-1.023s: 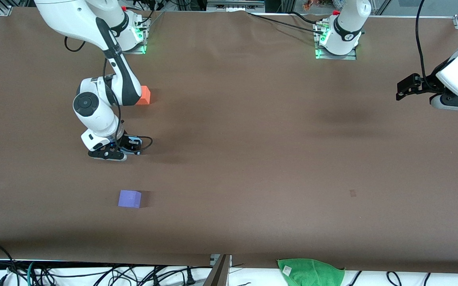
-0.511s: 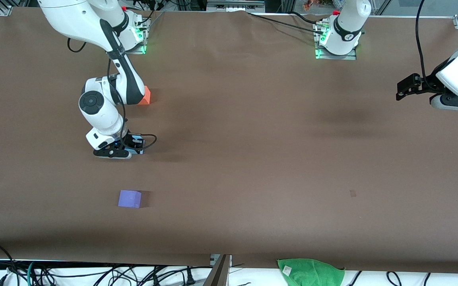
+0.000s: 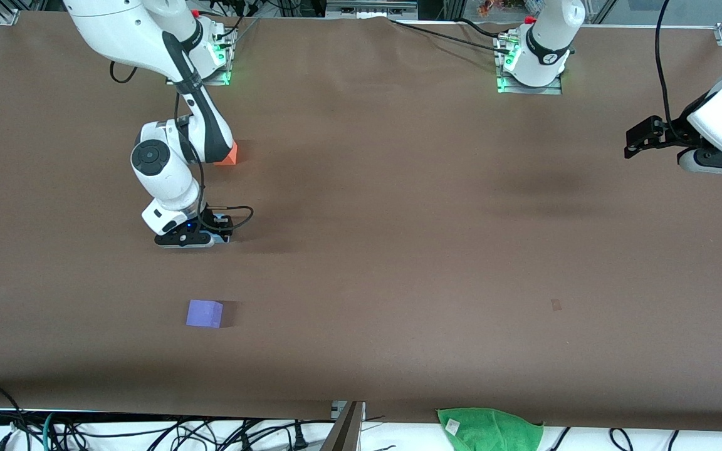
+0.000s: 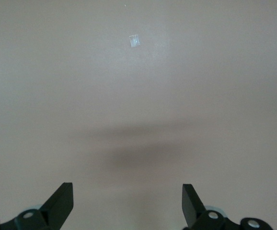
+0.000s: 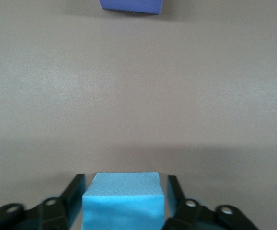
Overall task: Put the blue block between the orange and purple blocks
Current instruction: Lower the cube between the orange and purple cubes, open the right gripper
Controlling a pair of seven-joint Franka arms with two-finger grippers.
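1. The orange block (image 3: 230, 155) sits on the table (image 3: 398, 250) toward the right arm's end. It is half hidden by the right arm's forearm.
2. The right gripper (image 3: 193, 238) is down at the table, nearer the front camera than the orange block and farther than the purple block (image 3: 204, 313).
3. In the right wrist view the blue block (image 5: 124, 201) sits between the jaws with its base apparently on the table. The jaws are opening and have let go of it.
4. The purple block shows straight ahead of the blue one, well apart, so the 3 cubes form a rough line. The placement looks nearly done. What remains is likely a straight lift.
5. A cube has no long axis to align, and the right arm is much the nearer.
6. The left gripper (image 4: 127, 191) waits over bare table at the left arm's end, jaws wide and holding nothing.
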